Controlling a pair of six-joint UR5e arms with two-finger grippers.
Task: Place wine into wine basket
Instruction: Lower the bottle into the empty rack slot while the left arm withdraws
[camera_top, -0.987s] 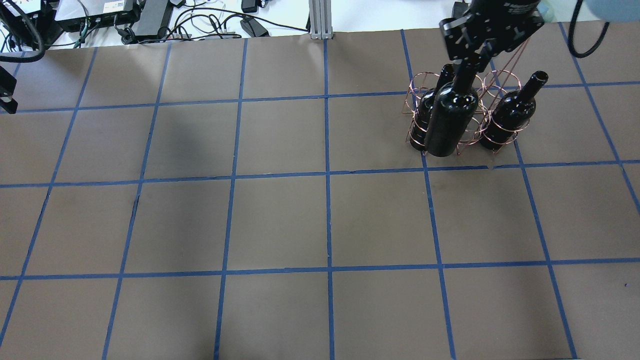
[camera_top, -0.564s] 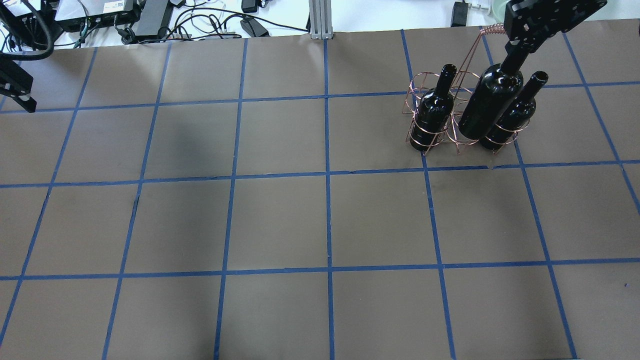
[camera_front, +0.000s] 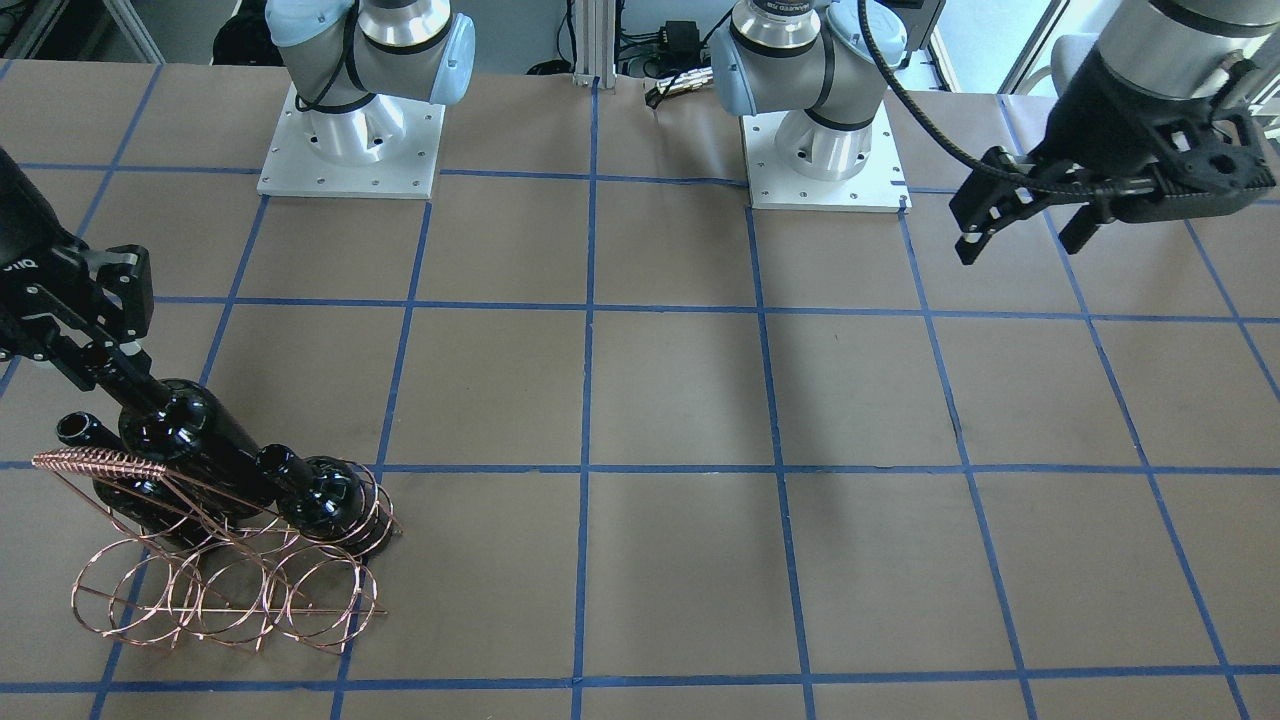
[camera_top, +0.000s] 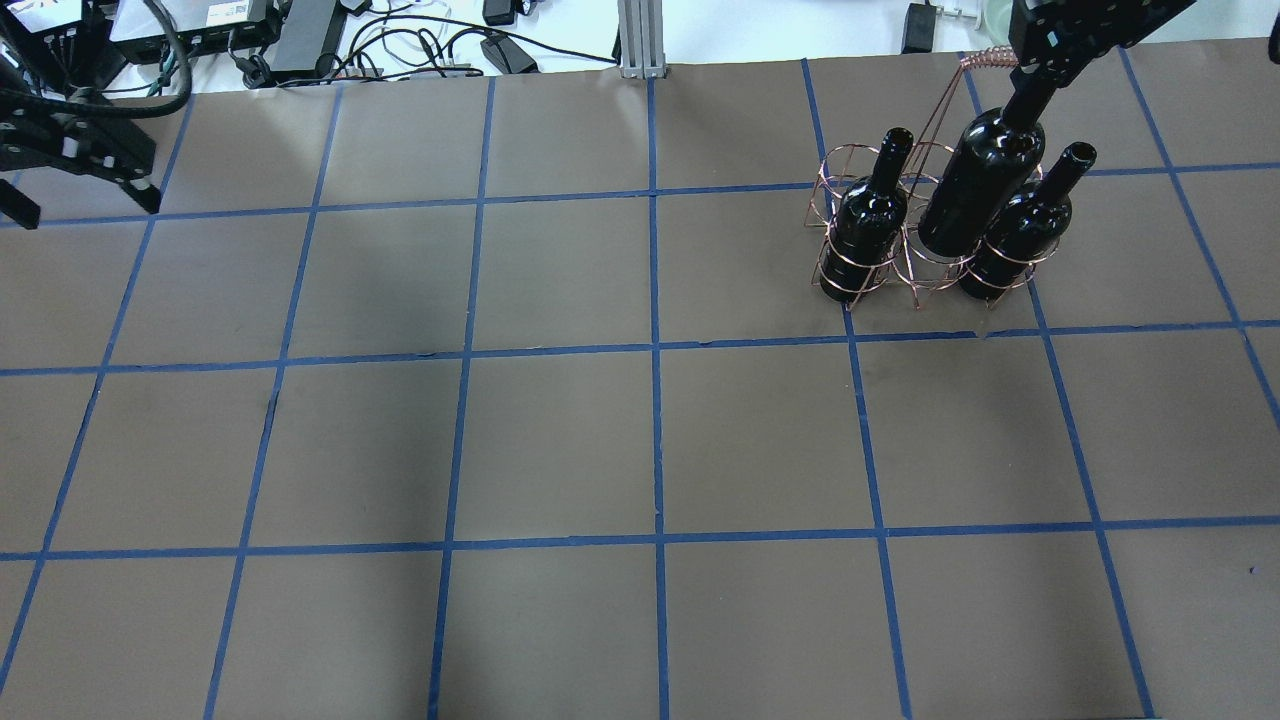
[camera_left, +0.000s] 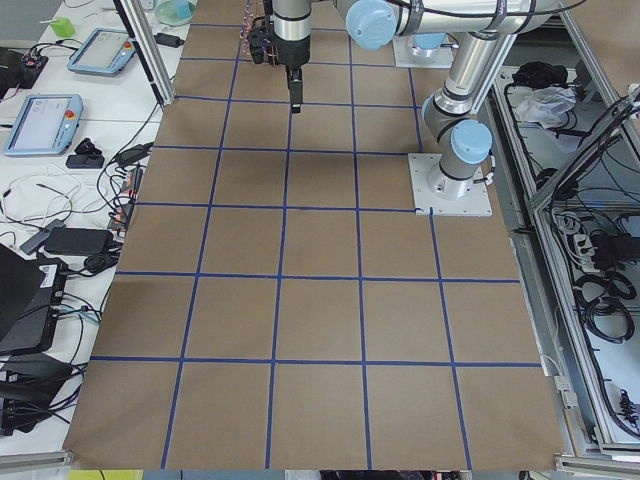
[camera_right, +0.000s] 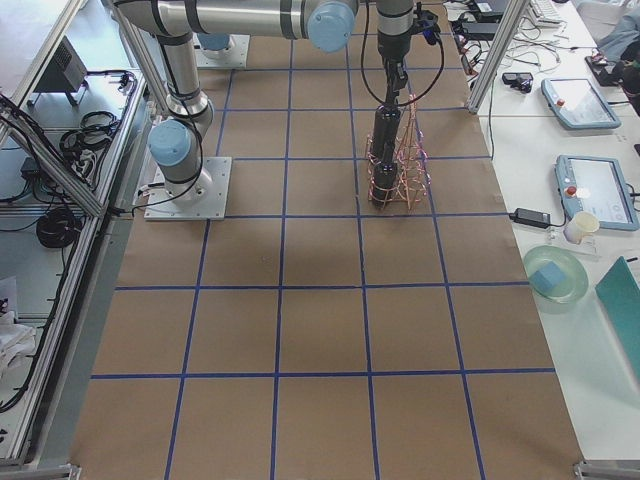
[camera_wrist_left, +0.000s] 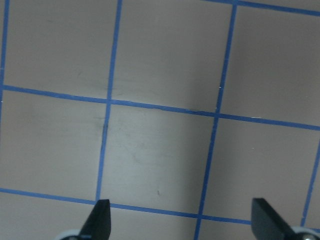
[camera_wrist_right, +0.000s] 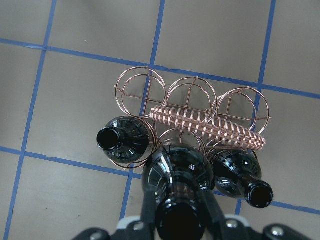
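My right gripper (camera_top: 1040, 82) is shut on the neck of a glossy black wine bottle (camera_top: 975, 195). It holds the bottle upright over the middle ring of the row nearest me in the copper wire basket (camera_top: 838, 165). The bottle's base is at that ring's top hoop, and I cannot tell whether it rests on anything. Two look-alike bottles stand in the end rings, one (camera_top: 868, 225) on the left and one (camera_top: 1020, 235) on the right. The right wrist view shows the held bottle (camera_wrist_right: 177, 175) between them, next to the coiled handle (camera_wrist_right: 210, 125). My left gripper (camera_front: 1015, 245) is open and empty, far away.
The basket's far row of three rings (camera_wrist_right: 187, 92) holds nothing. The brown table (camera_top: 640, 440) has a blue tape grid. Cables and boxes (camera_top: 250, 30) lie beyond the far edge. The left gripper (camera_wrist_left: 182, 220) hangs over bare table.
My right gripper carried the bottle a short way over the basket, to the middle near ring. The left gripper moved further into view at the left edge.
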